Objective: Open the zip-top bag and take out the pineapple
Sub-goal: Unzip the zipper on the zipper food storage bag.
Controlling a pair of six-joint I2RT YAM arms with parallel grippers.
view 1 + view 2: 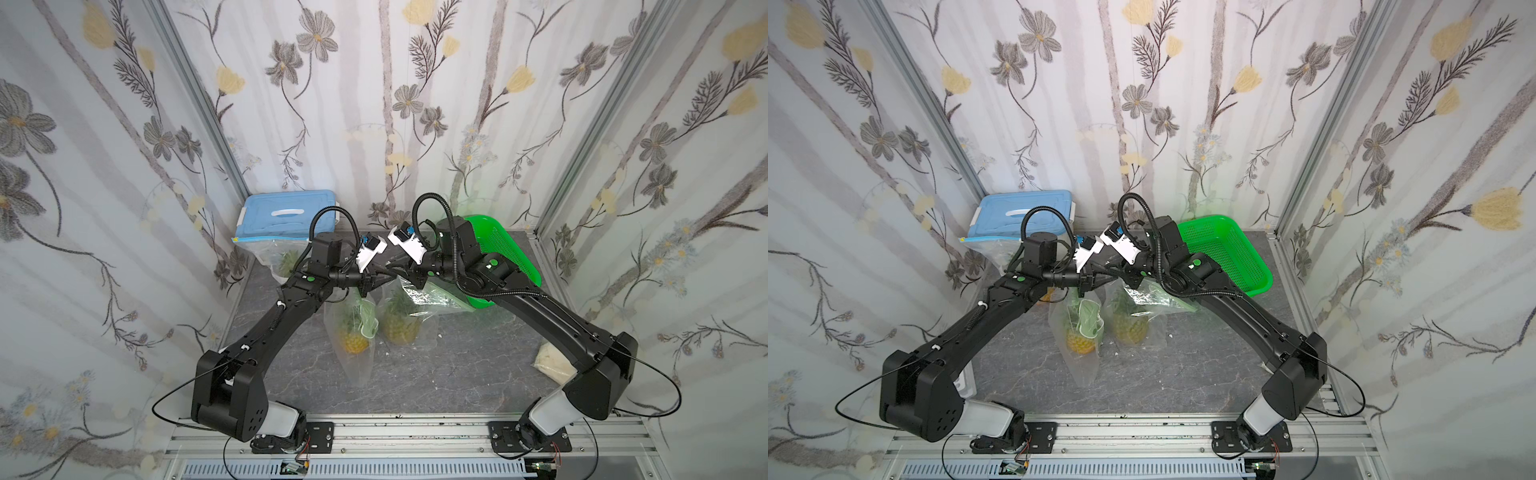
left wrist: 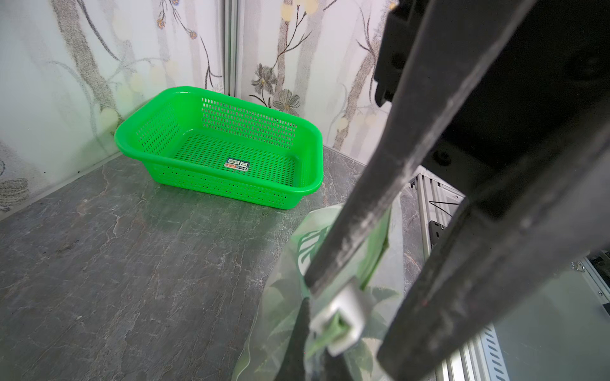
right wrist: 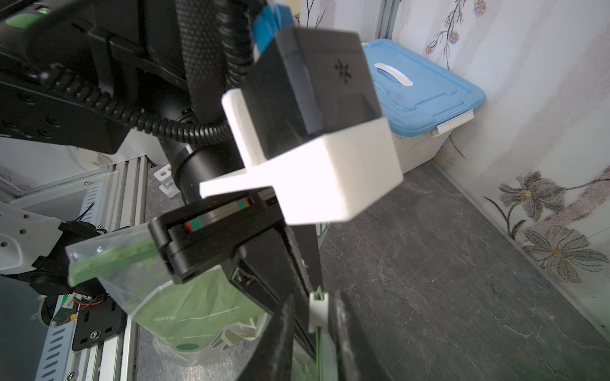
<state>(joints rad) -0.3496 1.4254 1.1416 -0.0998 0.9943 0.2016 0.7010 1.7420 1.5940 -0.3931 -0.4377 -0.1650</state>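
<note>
One crinkled clear bag (image 1: 355, 370) (green-edged) holds a knobbly pineapple (image 1: 354, 344).

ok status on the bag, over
Left gripper shut on zip-top bag, at the zip strip. Right gripper open astride slider. Pineapple inside. Second bagged pineapple close alongside.

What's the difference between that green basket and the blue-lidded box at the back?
The basket is bright green and open-topped; the box is whitish, shut under a blue lid. The basket's walls are full of holes; the box's are solid. The basket sits in the far right corner, the box in the far left. Both are rectangular plastic containers.
</note>
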